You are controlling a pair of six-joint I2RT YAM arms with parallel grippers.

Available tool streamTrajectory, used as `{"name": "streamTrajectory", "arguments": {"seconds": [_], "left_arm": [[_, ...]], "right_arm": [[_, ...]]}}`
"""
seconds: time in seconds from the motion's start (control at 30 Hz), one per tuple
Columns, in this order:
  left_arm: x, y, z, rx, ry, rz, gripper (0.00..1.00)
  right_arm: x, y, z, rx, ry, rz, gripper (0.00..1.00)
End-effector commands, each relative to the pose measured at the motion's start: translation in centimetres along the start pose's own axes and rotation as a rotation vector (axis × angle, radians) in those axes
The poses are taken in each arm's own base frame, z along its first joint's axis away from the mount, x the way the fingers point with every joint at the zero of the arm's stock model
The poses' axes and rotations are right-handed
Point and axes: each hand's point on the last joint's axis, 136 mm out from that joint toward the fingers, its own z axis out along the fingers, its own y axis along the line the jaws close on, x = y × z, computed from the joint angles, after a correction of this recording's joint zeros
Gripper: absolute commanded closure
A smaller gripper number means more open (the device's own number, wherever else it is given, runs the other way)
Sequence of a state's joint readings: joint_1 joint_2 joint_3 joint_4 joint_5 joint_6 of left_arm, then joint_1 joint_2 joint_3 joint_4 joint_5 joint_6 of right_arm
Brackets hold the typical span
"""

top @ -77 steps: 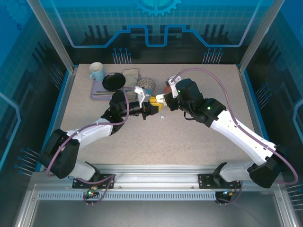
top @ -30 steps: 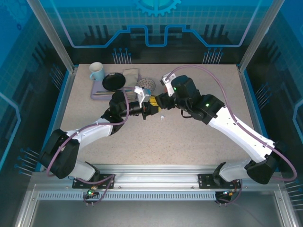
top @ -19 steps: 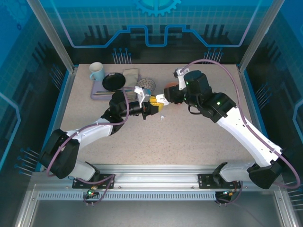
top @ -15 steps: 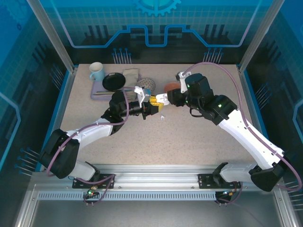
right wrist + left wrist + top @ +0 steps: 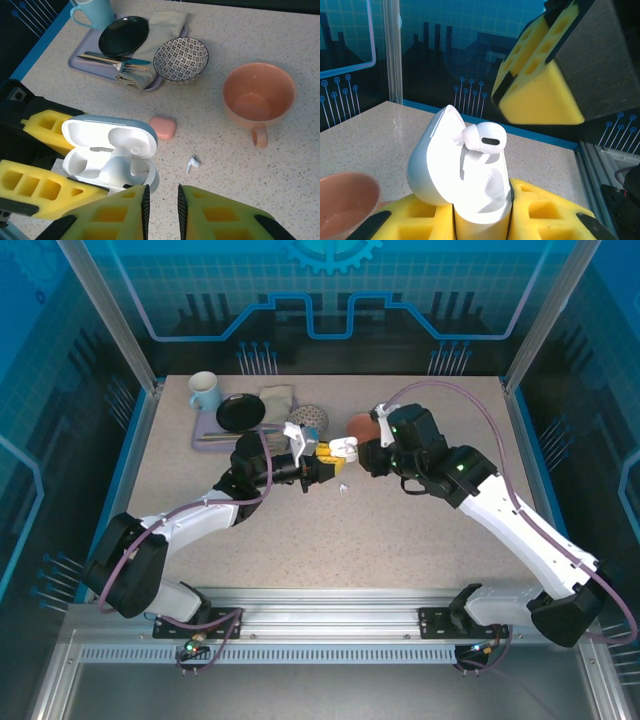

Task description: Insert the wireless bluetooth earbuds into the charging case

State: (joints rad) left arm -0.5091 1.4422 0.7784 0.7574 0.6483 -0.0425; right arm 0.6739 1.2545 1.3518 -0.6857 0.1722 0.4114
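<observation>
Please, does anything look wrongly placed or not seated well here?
Two things. In the open white case, clamped in the left pincer, one white earbud seems to sit high, its head above the socket. A second earbud lies loose on the table, near the closed pink case.

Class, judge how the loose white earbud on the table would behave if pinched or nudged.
The earbud is tiny and glossy, so it would probably slip from a grip. Its rounded head suggests a nudge may spin or roll it.
</observation>
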Motion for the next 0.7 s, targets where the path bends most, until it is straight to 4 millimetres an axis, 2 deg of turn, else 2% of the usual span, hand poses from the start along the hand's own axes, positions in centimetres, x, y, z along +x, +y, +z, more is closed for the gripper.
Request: {"name": "streamTrajectory", "arguments": {"seconds": [0.0,0.17,0.27,0.47,0.67], "left_arm": [[-2.1,-0.8,-0.1,0.015,-0.055,0.077,1.0],[-2.1,-0.8,-0.1,0.015,-0.055,0.078,1.0],[-2.1,-0.7,-0.1,0.013,-0.055,0.078,1.0],[-2.1,-0.8,-0.1,0.017,-0.055,0.077,1.0],[-2.1,-0.9,-0.1,0.017,-0.053,0.075,1.0]], "right_arm": [[-0.9,1.0,0.4,-0.035,-0.008,0.001,0.76],[-0.7,2.0,1.1,-0.063,0.014,-0.033,0.77],[-0.4,1.8,0.7,-0.051,0.018,-0.046,0.78],[-1.7,0.3,-1.0,-0.006,-0.046,-0.029,0.78],[-2.8,1.0,-0.8,-0.031,-0.054,-0.038,0.79]]}}
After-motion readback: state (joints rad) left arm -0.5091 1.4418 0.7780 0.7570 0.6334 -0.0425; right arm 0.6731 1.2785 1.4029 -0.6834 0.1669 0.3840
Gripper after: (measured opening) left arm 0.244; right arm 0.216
